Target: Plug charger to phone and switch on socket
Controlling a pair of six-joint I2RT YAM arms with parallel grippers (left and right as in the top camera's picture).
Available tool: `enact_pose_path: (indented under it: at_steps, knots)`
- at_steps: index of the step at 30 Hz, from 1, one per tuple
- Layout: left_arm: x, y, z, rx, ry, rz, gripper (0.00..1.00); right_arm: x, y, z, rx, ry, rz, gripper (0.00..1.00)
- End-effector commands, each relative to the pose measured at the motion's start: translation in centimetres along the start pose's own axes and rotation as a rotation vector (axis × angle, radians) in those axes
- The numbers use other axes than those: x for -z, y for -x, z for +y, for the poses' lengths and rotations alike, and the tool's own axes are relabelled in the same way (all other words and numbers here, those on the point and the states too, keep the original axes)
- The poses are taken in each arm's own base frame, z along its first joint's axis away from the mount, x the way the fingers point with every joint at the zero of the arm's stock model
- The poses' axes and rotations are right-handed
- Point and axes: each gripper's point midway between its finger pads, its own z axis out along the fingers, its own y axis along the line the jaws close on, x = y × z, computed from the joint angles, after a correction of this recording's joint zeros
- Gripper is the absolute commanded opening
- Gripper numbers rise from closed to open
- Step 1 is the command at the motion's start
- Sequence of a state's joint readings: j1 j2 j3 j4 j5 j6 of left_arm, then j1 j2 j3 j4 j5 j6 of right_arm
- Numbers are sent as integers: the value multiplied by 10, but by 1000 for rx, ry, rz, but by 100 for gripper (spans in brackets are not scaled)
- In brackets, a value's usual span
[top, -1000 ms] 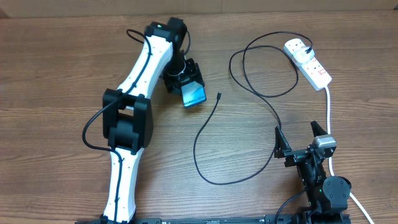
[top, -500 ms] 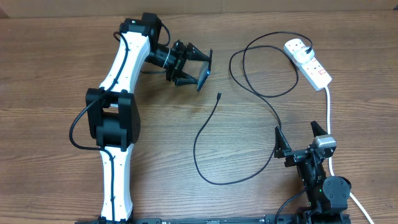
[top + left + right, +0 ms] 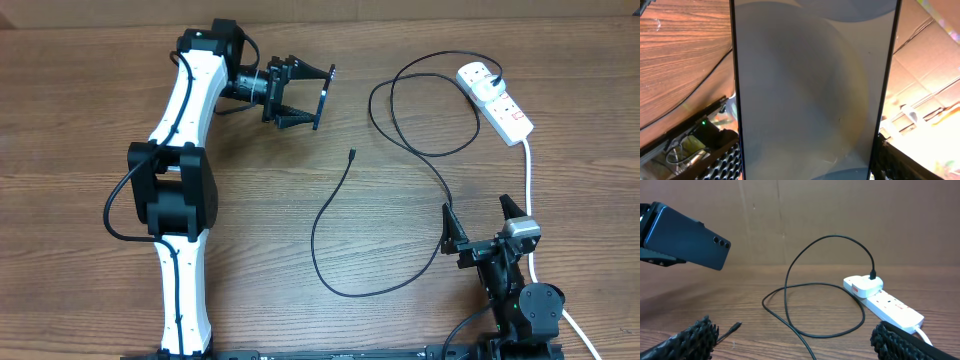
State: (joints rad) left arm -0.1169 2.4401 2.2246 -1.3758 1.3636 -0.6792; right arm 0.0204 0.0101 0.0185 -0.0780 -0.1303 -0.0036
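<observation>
My left gripper (image 3: 318, 98) is shut on the phone (image 3: 327, 88) and holds it above the table at the back, edge-on to the overhead camera. In the left wrist view the phone's greyish face (image 3: 815, 85) fills the middle between my fingers (image 3: 807, 167). In the right wrist view its dark back (image 3: 687, 237) hangs in the air at the left. The black charger cable (image 3: 330, 215) loops over the table from its white plug (image 3: 478, 76) in the socket strip (image 3: 505, 108) to its loose tip (image 3: 352, 153). My right gripper (image 3: 485, 222) is open and empty near the front right, its fingers (image 3: 800, 350) apart from the cable (image 3: 815, 287) and its tip (image 3: 735, 326).
The strip's thick white lead (image 3: 529, 190) runs down the right side past my right arm. The strip (image 3: 892, 307) and the white plug (image 3: 864, 286) lie at the right in the right wrist view. A cardboard wall stands behind the table.
My left gripper has lifted the phone off the table and turned it from screen-up to edge-on, moving back and slightly right. The cable, the socket strip and the right arm have not moved.
</observation>
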Motion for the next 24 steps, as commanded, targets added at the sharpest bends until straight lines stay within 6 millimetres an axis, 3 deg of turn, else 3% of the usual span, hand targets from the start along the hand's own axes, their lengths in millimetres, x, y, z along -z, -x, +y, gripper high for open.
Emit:
enact_pose_path:
  at_steps: [1,6,9,10,12,14,16,19,24]
  knots:
    - [5,-10,-17,-14,-60,35,72,0,-2,0,-3,-1,-1,100]
    - [5,-10,-17,-13,-62,35,72,0,-2,-5,12,-28,-4,100]
    - [5,-10,-17,-12,-62,35,72,1,14,-11,27,-66,-69,100]
    - [5,-10,-17,-12,-62,35,72,1,24,1,-2,-1,-110,100]
    - [5,-10,-17,-13,-62,35,72,7,35,42,-128,248,-130,100]
    - [5,-10,-17,-13,-62,35,72,24,30,86,-263,526,-47,100]
    - [5,-10,-17,-13,-62,35,72,35,37,101,-360,635,-26,100]
    - [5,-10,-17,-13,-62,35,72,44,74,101,-459,675,-140,100]
    - [5,-10,-17,-14,-61,35,72,73,154,99,-383,678,-397,100]
